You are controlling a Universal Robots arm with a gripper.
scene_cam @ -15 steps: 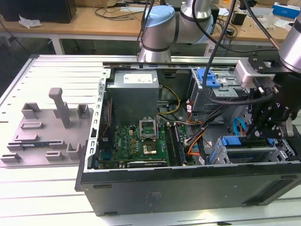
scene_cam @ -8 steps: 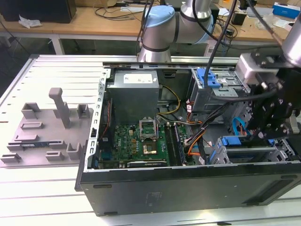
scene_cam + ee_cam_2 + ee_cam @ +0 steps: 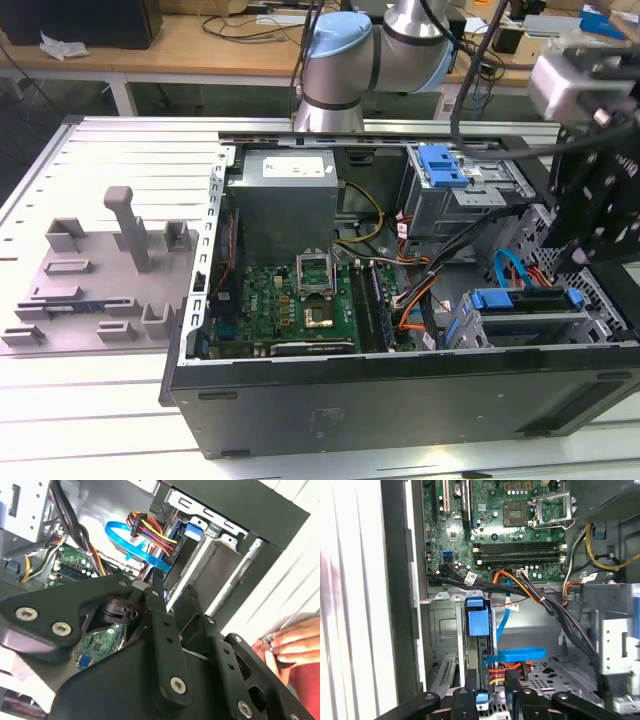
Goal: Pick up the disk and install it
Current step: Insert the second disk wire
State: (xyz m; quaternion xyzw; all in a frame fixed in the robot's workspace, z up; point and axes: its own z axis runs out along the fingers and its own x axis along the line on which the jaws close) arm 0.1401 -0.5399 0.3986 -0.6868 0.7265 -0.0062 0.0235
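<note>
Grey fixture block (image 3: 100, 270): lies on the bench (image 3: 120, 150), right beside the computer case (image 3: 400, 400) toward the exterior view's left; slotted and posted, probably to park parts.

Computer case: lies on its side on the bench with the side panel off, so the interior faces up for access; all entries below are placed relative to it.

Motherboard (image 3: 290, 300): flat on the case floor, in the half toward the exterior view's left; power supply (image 3: 285, 200) just behind it.

Blue latch (image 3: 442, 165): atop the upper drive cage, at the back of the case.

Disk (image 3: 525, 312): sits in the lower drive bay at the case's front corner, toward the exterior view's right; its blue bracket (image 3: 477, 622) faces up in the first wrist view; blue flat cable (image 3: 517, 655) and coloured power leads (image 3: 150, 535) run to the bay, so it appears seated or nearly so.

Pincer (image 3: 492, 692): hangs over the bay in line with the disk's edge; fingers narrow, one either side of the bracket end; whether they press it, cannot tell.

A person's hand (image 3: 292, 642): outside the case wall, well away from the pincer.
</note>
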